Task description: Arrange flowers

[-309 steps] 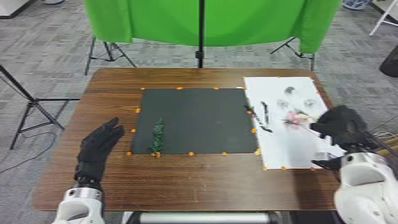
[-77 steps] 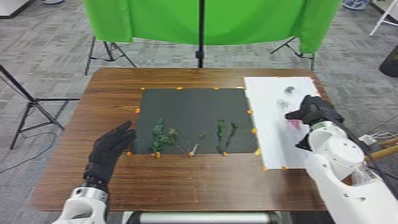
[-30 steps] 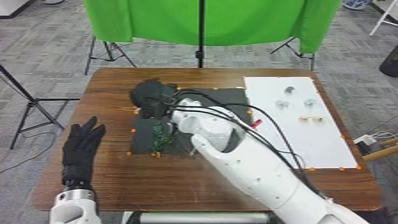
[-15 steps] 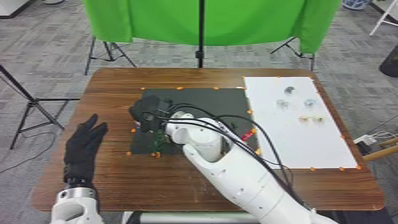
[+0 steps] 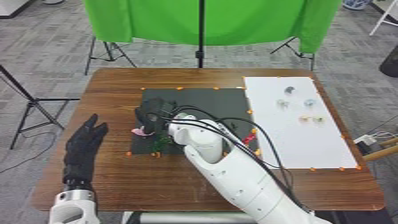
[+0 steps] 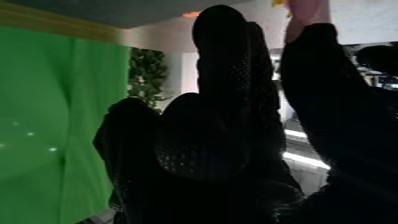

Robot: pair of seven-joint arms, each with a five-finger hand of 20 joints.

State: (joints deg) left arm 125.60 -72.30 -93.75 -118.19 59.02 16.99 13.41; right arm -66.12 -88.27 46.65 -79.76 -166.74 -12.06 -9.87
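Two robot hands over a brown wooden surface [image 5: 169, 187]. My right robot hand [image 5: 156, 107], black-gloved, is above the left part of the square dark mat [image 5: 218, 100], its white arm [image 5: 233, 172] crossing the mat. In the wrist view, this right robot hand [image 6: 218, 115] stands slightly open, one finger straight and the thumb [image 6: 313, 60] apart from it. A pale pink flower [image 5: 141, 132] appears just beside the hand, near the mat's left edge; I cannot tell whether the thumb touches it. A green leafy sprig [image 5: 161, 145] is on the mat nearer me, and a red part of my right arm's wiring is by the mat's right edge. Small pale pieces [image 5: 310, 103] dot the white rectangular sheet [image 5: 311, 147]. My left robot hand [image 5: 83, 145] is left of the mat, fingers straight and pointing forward.
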